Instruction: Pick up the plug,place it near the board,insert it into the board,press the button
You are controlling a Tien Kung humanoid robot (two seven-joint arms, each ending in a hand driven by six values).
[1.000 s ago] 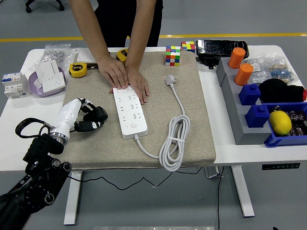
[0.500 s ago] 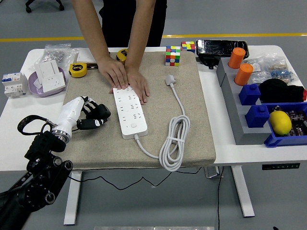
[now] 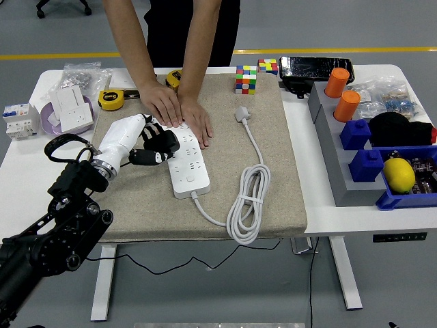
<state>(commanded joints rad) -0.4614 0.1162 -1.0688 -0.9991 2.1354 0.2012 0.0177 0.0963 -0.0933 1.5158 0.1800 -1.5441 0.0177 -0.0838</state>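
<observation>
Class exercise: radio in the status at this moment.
Left hand over power strip, holding black plug. Right arm out of view. Strip's own white plug untouched on mat. Person's hands pinning strip's far end.

Two Rubik's cubes [image 3: 246,78] sit at the beige mat's [image 3: 287,171] far edge; a lemon [image 3: 399,174] lies in a blue bin [image 3: 404,198].

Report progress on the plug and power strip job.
Partly done: the plug is picked up and brought over, not inserted in the power strip. In hand: the left hand is over the strip's left edge, holding the plug, while a person's hands press its far end. Left: insert, press button.
</observation>
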